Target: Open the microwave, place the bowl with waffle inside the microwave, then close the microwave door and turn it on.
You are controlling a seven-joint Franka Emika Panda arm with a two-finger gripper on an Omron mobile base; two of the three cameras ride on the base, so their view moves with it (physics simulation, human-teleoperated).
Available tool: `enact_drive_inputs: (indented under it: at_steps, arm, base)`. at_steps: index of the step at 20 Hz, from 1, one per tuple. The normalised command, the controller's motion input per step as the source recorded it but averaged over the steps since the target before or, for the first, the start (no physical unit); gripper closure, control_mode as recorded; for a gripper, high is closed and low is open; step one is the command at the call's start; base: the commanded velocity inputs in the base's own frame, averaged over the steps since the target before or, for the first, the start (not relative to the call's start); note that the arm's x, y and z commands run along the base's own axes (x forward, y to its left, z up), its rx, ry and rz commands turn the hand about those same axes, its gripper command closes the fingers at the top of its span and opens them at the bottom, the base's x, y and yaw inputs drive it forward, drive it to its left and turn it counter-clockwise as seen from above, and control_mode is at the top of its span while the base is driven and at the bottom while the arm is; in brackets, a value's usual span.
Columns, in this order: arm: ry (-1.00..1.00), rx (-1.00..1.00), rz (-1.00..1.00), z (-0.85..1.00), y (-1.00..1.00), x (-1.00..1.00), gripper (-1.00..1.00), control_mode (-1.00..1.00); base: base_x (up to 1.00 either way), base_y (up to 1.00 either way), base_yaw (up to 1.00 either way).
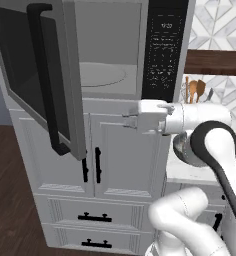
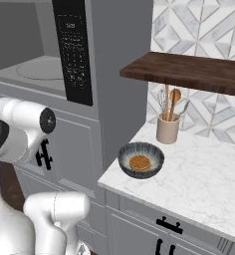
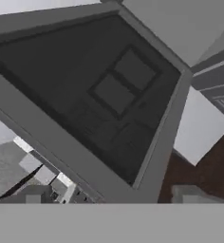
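Kitchen cabinet run, microwave door [image 1: 40,75] swung open just left of the gripper [image 1: 126,121], fingers spread and empty, bowl [image 2: 141,160] with waffle [image 2: 139,162] far right on counter [image 2: 199,184]; swinging over risks clipping the door.

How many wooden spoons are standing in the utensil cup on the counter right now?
2. Both stand in the tan utensil cup against the tiled wall: one slim straight handle on the left, one round-headed spoon beside it. Thin metal utensils share the cup and may hide more.
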Motion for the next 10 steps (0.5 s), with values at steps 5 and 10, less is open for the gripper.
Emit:
enact_drive_inputs:
  at_steps: [5,10]
  arm:
    - [0.72,0.19,0.00,0.30,0.75,0.20,-1.00,-1.00]
    - [0.80,0.00,0.04,0.33,0.24,0.29,-1.00,-1.00]
  base:
    - [0.00,0.00,0.00]
    - [0.00,0.00,0.00]
